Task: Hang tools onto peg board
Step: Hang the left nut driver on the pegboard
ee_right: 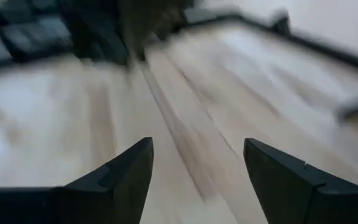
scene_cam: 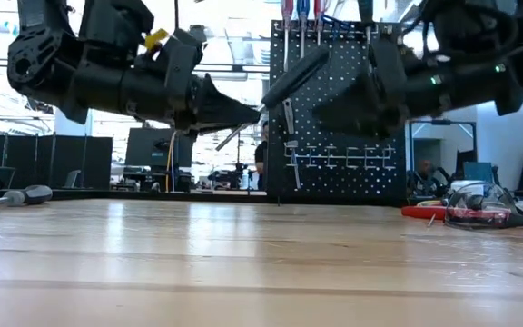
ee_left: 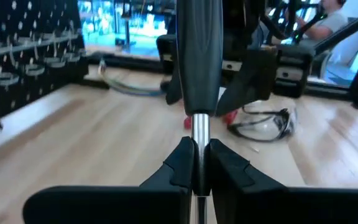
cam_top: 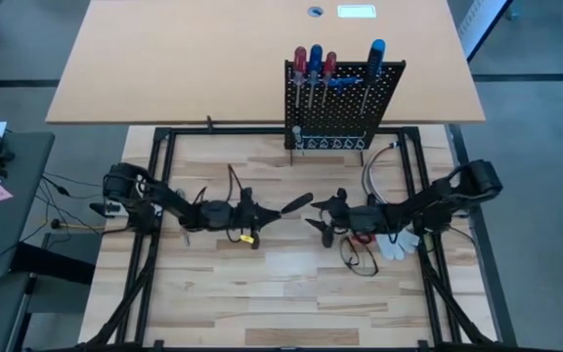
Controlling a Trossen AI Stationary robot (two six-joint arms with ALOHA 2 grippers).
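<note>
On the near right of the tabletop [cam_top: 262, 284], red-handled pliers [cam_top: 358, 256] and a white glove [cam_top: 397, 244] lay just beside your right arm, and a dropped tool could have tangled with them. Your left pincer [cam_top: 274, 212] was closed on the steel shaft of a black-handled screwdriver [cam_top: 296, 204], the handle pointing out toward the right pincer [cam_top: 318, 217], which stood wide with nothing between its fingers, close to the handle's end. You held only the thin, smooth shaft, so in my judgement the heavy handle could have levered the tool round in the grip or slid it out if you had swung the arm quickly. If you meant to pass it across, the right pincer could have knocked the handle aside rather than closing on it, as the two arms met nearly head-on above the middle of the tabletop and left little room. A grey-handled tool [scene_cam: 27, 194] lay at the left edge in the low view, close by your left arm. At the far side stood the peg board [cam_top: 344, 103], with red- and blue-handled screwdrivers [cam_top: 314, 61] already hanging along its top and ring holders [cam_top: 328, 143] along its bottom. Coming in tilted, you could have struck those hung tools or missed a ring, and a push might have tipped the upright panel.
</note>
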